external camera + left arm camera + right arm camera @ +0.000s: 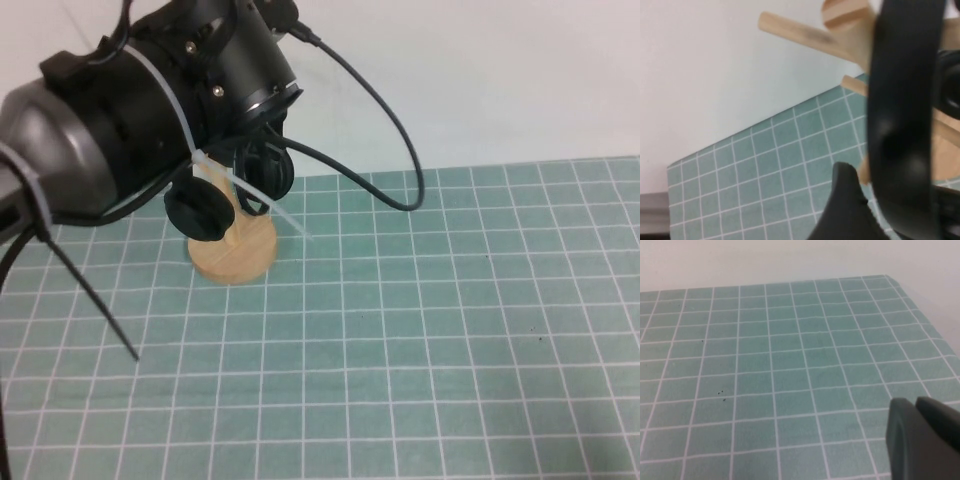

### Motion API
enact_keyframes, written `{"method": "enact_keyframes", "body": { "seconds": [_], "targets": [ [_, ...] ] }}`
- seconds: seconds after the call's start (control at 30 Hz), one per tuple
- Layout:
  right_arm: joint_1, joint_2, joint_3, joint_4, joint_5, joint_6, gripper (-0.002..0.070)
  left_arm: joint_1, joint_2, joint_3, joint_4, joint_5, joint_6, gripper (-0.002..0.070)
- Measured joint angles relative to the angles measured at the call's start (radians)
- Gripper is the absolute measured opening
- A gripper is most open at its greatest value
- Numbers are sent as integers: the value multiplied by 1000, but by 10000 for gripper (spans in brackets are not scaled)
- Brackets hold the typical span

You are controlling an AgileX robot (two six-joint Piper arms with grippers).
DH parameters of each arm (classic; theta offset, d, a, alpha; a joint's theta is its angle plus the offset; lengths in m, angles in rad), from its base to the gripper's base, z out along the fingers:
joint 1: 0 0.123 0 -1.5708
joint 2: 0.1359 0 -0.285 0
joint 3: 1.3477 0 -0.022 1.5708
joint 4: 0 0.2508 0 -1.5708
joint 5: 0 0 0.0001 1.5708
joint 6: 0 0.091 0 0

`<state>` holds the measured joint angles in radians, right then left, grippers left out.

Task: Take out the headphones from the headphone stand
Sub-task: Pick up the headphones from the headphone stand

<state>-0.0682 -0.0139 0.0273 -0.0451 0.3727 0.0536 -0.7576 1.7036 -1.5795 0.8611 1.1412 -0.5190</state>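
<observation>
The light wooden headphone stand [238, 256] stands at the back left of the green grid mat, and its upper part is hidden behind my left arm [150, 100]. The black headphones [200, 212] hang on it with their ear cups low by the base. In the left wrist view the headband [900, 115] runs between the fingers of my left gripper [890, 182], next to the stand's pegs [795, 31]. The gripper looks shut on the headband. My right gripper [912, 402] is shut and empty above bare mat, and it is out of the high view.
The green grid mat [420, 340] covers the table up to a white wall at the back. A black cable [385, 120] loops from my left arm over the mat to the right of the stand. White zip-tie tails stick out near the stand.
</observation>
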Motion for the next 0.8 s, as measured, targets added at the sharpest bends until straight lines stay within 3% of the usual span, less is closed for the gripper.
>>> {"method": "enact_keyframes", "body": {
  "seconds": [0.53, 0.63, 0.8],
  "targets": [
    [0, 0, 0, 0, 0, 0, -9, 110, 77, 0, 18, -143, -2, 412],
    [0, 0, 0, 0, 0, 0, -9, 119, 84, 0, 16, -152, -2, 358],
    [0, 0, 0, 0, 0, 0, -9, 127, 104, 0, 10, -164, -2, 209]
  ]
}}
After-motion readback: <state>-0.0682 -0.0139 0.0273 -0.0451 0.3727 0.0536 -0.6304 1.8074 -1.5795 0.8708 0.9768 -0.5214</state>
